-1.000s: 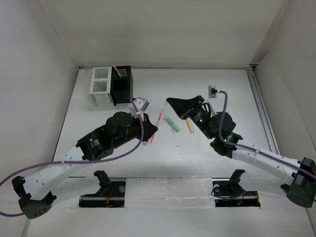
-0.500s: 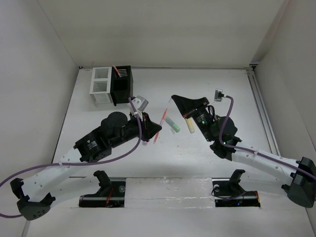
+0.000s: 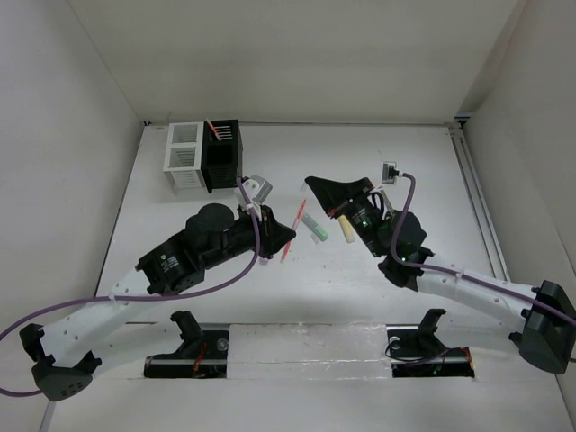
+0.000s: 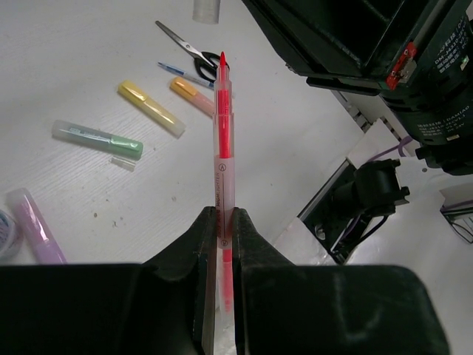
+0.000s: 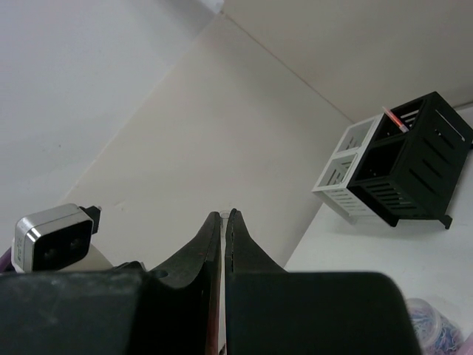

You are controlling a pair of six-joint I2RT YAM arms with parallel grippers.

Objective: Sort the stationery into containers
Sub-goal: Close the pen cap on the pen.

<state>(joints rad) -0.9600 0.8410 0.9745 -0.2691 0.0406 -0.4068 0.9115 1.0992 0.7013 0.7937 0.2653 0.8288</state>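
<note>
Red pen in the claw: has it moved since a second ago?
Yes. The red pen drifted slightly right, closer to the green marker, which stayed put.

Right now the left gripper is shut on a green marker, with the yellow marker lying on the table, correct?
No. The left gripper is shut on a red pen; the green marker lies on the table near the yellow marker, as the left wrist view shows.

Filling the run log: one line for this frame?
left gripper: shut on red pen | right gripper: shut on clear pen cap | green marker, yellow marker: on table
</note>
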